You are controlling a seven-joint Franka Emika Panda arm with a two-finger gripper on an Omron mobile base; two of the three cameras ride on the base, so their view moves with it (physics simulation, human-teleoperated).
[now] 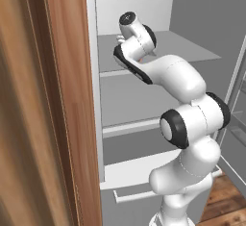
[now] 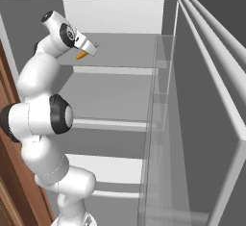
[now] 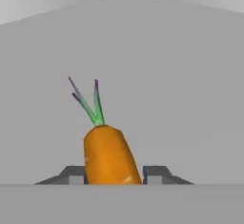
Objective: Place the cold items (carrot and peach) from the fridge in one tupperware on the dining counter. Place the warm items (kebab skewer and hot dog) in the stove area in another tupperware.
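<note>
Two fingers flanking carrot

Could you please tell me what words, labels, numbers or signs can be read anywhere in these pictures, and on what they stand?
None: there is no readable text in any view.
The carrot between the gripper fingers is plain orange with green leaves.
The fridge shelf, the fridge door and the wooden panel bear no label, brand or number.
</note>
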